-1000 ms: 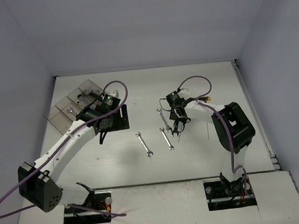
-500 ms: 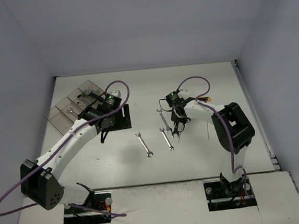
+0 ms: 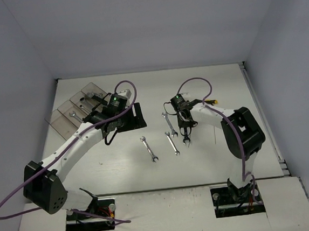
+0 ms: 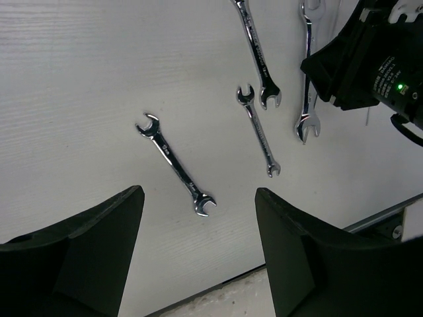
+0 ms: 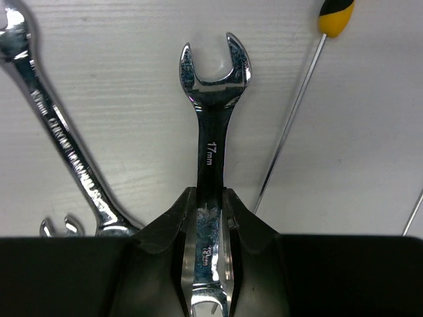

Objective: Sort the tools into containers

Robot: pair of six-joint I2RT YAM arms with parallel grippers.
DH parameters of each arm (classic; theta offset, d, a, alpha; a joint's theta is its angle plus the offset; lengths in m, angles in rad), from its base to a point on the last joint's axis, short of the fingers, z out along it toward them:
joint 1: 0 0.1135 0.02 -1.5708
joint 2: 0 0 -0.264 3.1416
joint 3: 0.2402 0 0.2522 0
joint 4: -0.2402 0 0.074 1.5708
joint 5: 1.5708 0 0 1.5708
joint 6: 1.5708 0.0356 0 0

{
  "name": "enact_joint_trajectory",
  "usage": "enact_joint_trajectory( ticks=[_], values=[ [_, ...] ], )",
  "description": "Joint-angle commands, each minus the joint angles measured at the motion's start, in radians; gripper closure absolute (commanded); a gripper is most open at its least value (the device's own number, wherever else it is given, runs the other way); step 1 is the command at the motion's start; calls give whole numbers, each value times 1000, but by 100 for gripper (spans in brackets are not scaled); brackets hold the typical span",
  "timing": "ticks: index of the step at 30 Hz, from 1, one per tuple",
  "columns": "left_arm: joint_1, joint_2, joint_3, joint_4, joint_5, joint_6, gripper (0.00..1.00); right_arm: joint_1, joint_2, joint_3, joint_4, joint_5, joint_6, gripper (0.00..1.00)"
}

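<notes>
Sitting at the table's [image 3: 206,84] far-left side, containers [image 3: 75,109] show overhead only. Left gripper [image 4: 198,195] gapes, empty. Right gripper [image 5: 210,205] pinches wrench [image 5: 210,132] mid-table; wrist view alone shows its stamped marking. Long axis in line with that gripper, open end pointing away.

The big wrench [image 5: 211,132] has "17mm" printed on its handle. Lower down on it is another small number, too blurry to read. The thinner wrench [image 5: 59,145] beside it has letters, also too blurry.

White arms [image 3: 73,144], black joints [image 3: 45,191], purple cables [image 3: 195,81]
</notes>
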Motion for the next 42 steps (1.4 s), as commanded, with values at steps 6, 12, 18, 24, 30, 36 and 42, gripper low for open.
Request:
enact_joint_trajectory(
  ticks=[6,12,18,24,30,36,42],
  values=[
    [2,16,-83,352,73,-129,35,30,-235,-51,105,-137,-133,100],
    [2,58,-126,539,119,-180,35,48,-311,-71,162,-235,-156,100],
    [2,123,-105,653,161,-207,36,57,-346,-64,191,-332,-149,100],
    [1,186,-67,725,199,-259,36,73,-356,-50,210,-380,-141,100],
    [-6,233,-44,791,204,-298,40,84,-343,-41,223,-411,-120,100],
    [-14,276,-23,804,200,-329,45,99,-348,-37,245,-424,-102,100],
    [-23,310,-7,811,211,-350,57,100,-351,-33,251,-443,-86,100]
  ],
)
